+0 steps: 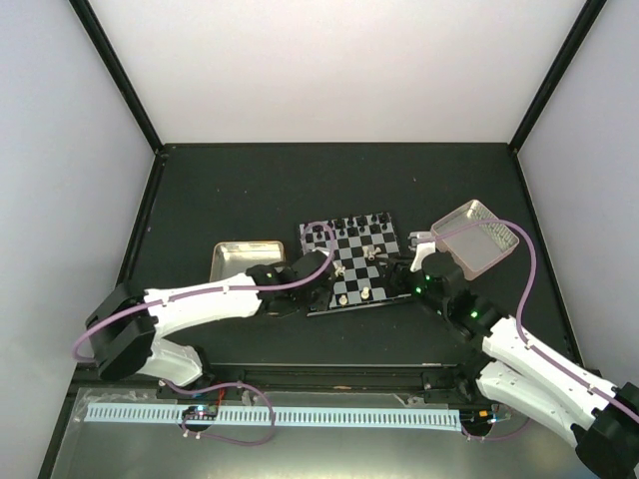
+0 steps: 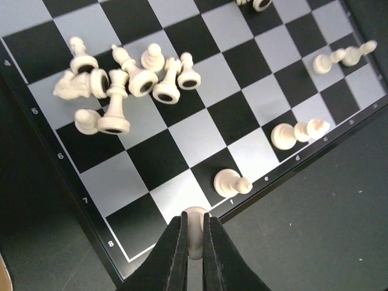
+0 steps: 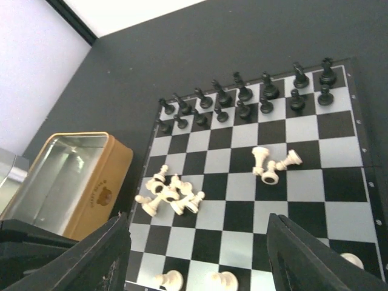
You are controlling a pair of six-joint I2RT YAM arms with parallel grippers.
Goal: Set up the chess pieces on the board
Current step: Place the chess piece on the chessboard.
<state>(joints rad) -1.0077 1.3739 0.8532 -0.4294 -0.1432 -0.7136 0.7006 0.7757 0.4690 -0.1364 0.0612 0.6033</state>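
I'm clamping the left gripper (image 2: 194,241) on a cream pawn (image 2: 195,216) caught between its fingers at the board (image 2: 159,162) edge, while the right gripper (image 3: 199,242) is hovering spread wide.

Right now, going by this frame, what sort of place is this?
Probably a lab robot cell, not a home: plain white panel walls in a black frame, a dark table, with the left arm and right arm bolted at its near edge.
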